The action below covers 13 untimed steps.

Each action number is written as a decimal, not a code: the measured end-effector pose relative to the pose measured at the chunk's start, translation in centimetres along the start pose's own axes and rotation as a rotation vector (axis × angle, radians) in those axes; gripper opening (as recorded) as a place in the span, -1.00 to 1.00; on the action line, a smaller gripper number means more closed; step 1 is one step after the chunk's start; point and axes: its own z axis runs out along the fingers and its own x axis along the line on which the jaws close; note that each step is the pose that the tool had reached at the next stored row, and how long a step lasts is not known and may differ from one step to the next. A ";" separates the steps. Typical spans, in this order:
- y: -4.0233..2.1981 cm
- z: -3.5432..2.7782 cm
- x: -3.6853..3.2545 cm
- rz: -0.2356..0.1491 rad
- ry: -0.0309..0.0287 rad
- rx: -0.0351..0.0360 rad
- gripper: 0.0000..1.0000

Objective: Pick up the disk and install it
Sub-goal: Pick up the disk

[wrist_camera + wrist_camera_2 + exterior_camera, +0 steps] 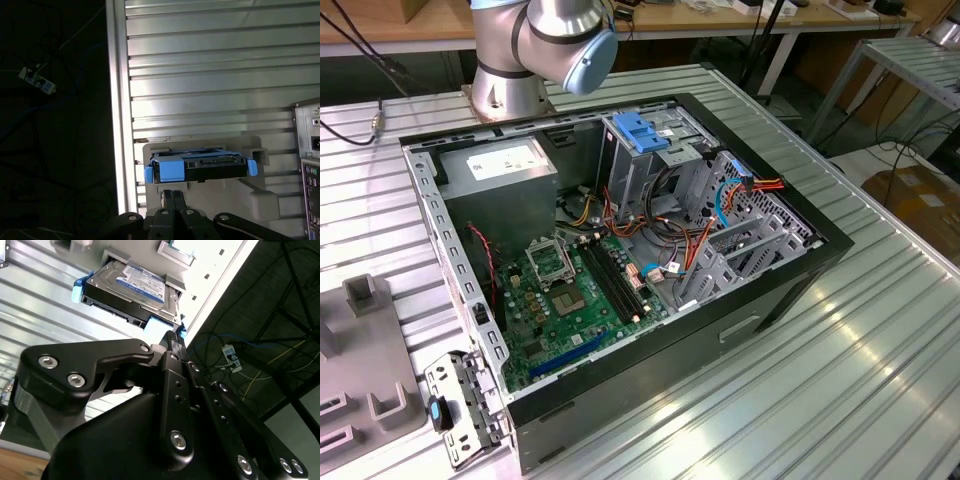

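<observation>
the exterior view, read from its left: we see grey moulded fixtures (365,290) on a ribbed aluminium table (880,340), then the arm (545,40), silver with pale-blue caps. next comes an open black computer case (790,285) holding a grey power-supply box (505,165), a green motherboard (570,290), a light-blue latch plate (642,130) and red and orange cables (760,185). workbenches (910,55) stand at the exterior view's right.

in both wrist views the disk (200,169) (135,290), flat silver-grey metal between bright blue rails, lies in a pale grey cradle (250,200) by the table's edge, with dark floor and loose cables (50,125) beyond. the matt black gripper (173,192) (172,335) has its fingers drawn narrow, tips just beside the disk's blue rail. they do not pinch it.
</observation>
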 end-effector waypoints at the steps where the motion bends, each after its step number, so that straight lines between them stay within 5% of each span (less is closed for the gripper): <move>1: 0.00 0.00 0.03 0.000 0.0000 0.0000 -0.79; 9: -0.01 0.00 0.14 -0.004 0.0002 0.0000 -0.79; 13: -0.01 0.01 0.15 -0.047 0.0020 0.0002 -0.79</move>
